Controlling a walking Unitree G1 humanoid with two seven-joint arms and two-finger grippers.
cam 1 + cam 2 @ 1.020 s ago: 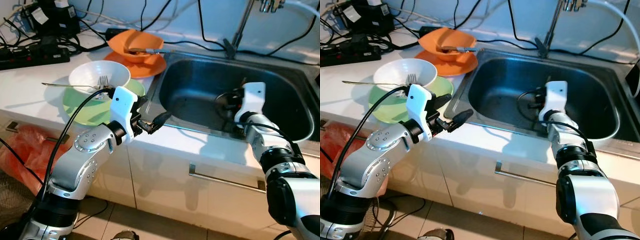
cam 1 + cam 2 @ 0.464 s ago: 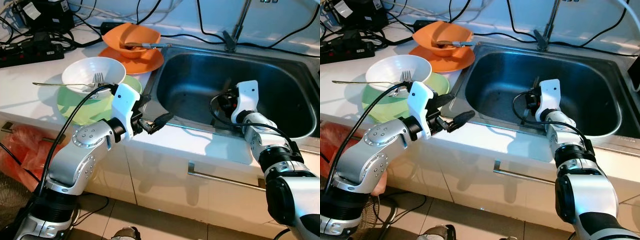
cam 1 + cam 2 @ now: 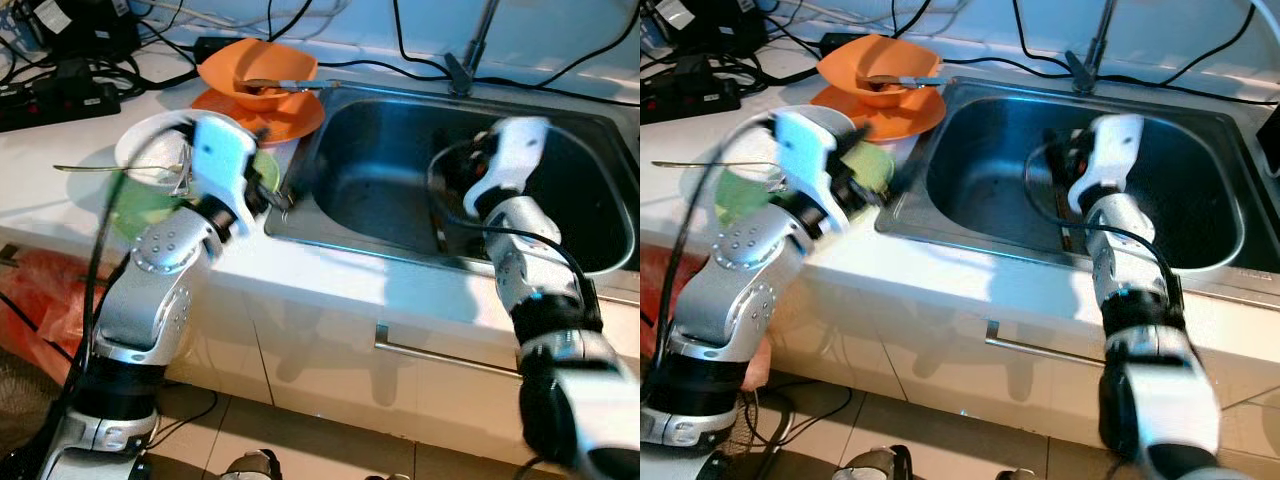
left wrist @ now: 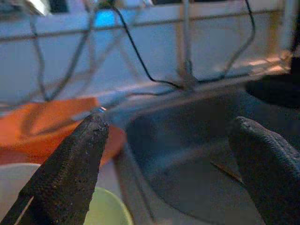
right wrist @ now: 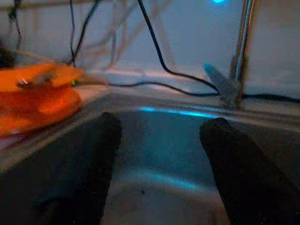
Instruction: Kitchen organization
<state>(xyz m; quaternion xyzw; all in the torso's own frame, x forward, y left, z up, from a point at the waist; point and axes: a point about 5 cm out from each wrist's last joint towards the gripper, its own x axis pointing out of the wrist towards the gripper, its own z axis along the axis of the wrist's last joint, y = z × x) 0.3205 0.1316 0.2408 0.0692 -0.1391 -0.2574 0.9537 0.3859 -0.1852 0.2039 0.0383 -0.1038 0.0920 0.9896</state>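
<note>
Sitting on the counter left of the sink are a white bowl with a fork on a green plate, and an orange bowl behind. The left gripper (fingers spread, empty) hovers beside them; the right gripper, fingers apart, hangs over the sink.

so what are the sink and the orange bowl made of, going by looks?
Sink: most likely stainless steel, brushed to a satin finish. It is grey metal with soft blurred reflections and a thin pressed rim.
Orange bowl: looks like plastic or melamine, possibly glazed ceramic. The colour is solid and even, with a dull sheen and a thin wall. It sits on a matching orange plate.
</note>
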